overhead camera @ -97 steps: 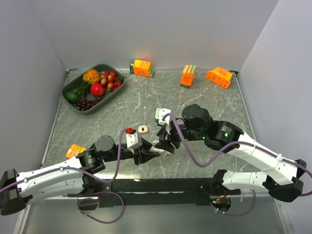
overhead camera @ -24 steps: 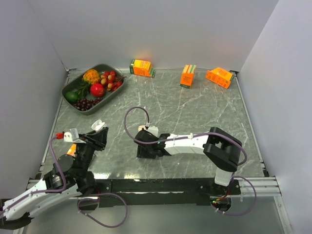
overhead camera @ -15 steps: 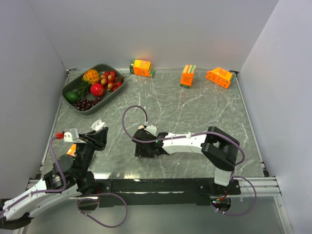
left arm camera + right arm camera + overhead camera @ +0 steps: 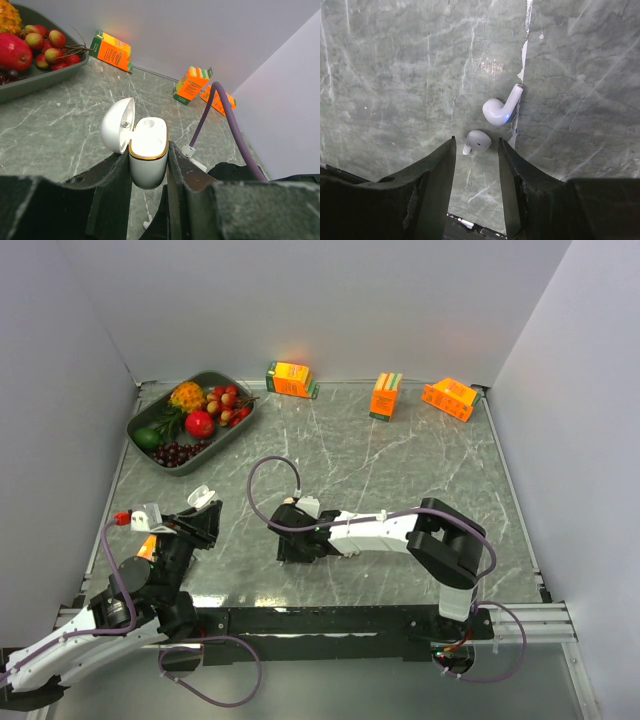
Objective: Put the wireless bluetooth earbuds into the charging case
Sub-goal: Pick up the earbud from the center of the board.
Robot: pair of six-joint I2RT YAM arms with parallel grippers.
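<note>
"White plastic between the left claw's (image 4: 148,153) fingers: is that the charging case (image 4: 149,136)?"

"Yes. The claw is clamped on its lower body. The case stands upright, with a gold rim round its mouth and its lid (image 4: 117,125) hinged open toward the claw's left."

"And the right claw (image 4: 476,150)?"

"Its jaws are partly apart, gripping nothing, and it points down at the grey marbled table (image 4: 390,75). The stubby earbud (image 4: 477,140) lies on the table in the gap between the fingertips, touching neither. Just beyond it, a little toward the right finger, lies the stemmed earbud (image 4: 496,110), its stem pointing away from the claw."

"Farther out?"

"Past the left claw, a fruit tray (image 4: 45,75) sits off to its left. An orange carton (image 4: 111,51) lies ahead near the wall, and a second carton (image 4: 190,84) stands to the right of it."
</note>
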